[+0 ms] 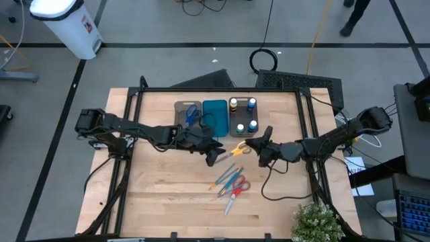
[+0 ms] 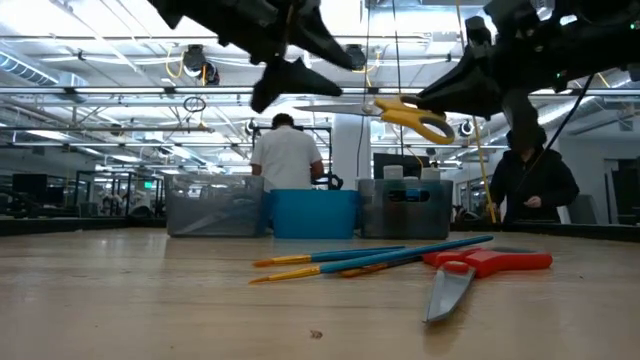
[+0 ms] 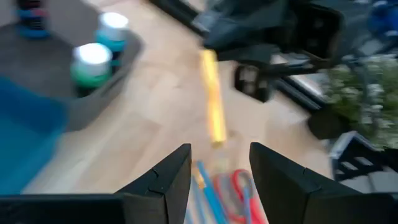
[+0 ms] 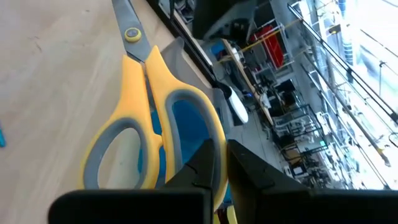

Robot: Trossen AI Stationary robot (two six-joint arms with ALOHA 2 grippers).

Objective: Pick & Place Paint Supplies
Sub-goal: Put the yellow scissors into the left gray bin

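Above table (image 1: 168,195), yellow scissors (image 1: 238,148) seemingly level, blades toward left gripper (image 1: 213,154).

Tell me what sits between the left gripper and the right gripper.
The yellow scissors, held off the table by the right gripper, span toward the open left gripper; the high and low views show it.

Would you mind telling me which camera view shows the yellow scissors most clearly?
The right wrist view: the yellow scissors fill the frame, one handle pinched in the right gripper. The low view shows them lifted, side-on; the high view shows them small; the left wrist view shows a blurred yellow streak.
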